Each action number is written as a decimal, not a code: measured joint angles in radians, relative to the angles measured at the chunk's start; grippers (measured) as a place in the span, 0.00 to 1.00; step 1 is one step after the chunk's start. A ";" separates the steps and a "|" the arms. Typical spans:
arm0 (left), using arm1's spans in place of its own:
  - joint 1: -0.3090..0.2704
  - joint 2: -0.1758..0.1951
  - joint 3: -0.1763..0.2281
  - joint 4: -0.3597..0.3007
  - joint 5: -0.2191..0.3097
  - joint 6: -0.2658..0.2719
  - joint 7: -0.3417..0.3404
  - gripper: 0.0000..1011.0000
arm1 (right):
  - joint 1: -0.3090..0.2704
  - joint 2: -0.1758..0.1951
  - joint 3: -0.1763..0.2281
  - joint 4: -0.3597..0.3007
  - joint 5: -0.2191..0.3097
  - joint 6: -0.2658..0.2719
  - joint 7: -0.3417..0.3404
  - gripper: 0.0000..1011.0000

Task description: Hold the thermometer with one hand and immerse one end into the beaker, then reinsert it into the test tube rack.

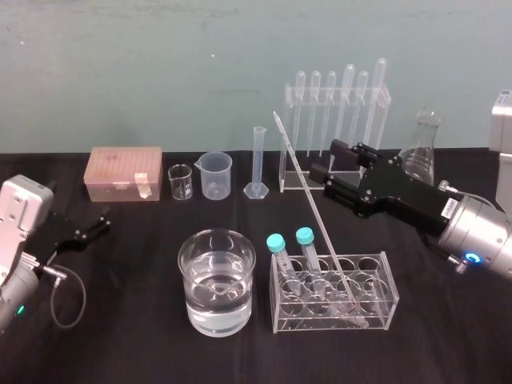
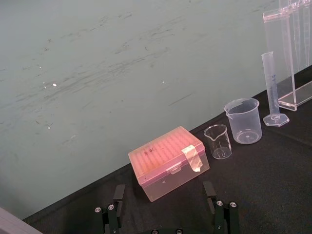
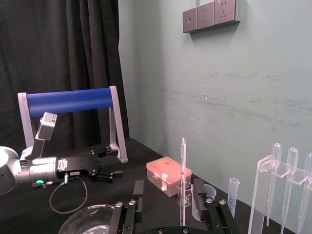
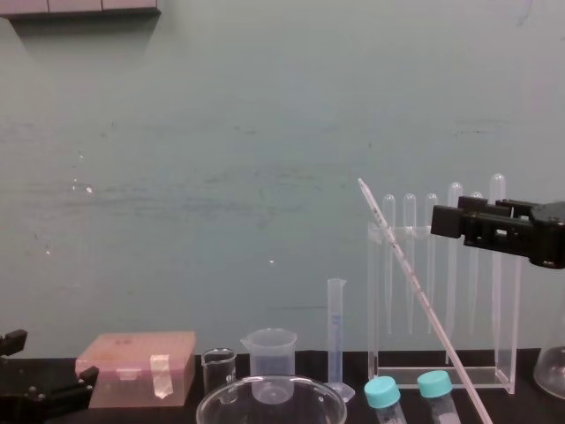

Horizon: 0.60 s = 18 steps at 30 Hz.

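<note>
Thermometer leans in test tube rack, top end high above rack. Right hand open, above rack, near thermometer's upper part, not touching. Left hand open, far left of rack.

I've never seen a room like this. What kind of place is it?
Most likely a science lab. On the black table stand a beaker of clear liquid, a thermometer leaning in a rack of capped tubes, and pipettes hanging in a clear stand behind.
</note>
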 joint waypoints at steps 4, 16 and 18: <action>0.000 0.000 0.000 0.000 0.000 0.000 0.000 1.00 | -0.006 -0.014 0.022 -0.001 0.002 -0.016 -0.023 0.74; 0.000 0.000 0.000 0.000 0.000 0.000 0.000 1.00 | -0.060 -0.040 0.080 0.040 -0.246 0.124 -0.464 0.99; 0.000 0.000 0.000 0.000 0.000 0.000 0.000 1.00 | -0.066 -0.043 0.075 0.054 -0.266 0.165 -0.493 0.99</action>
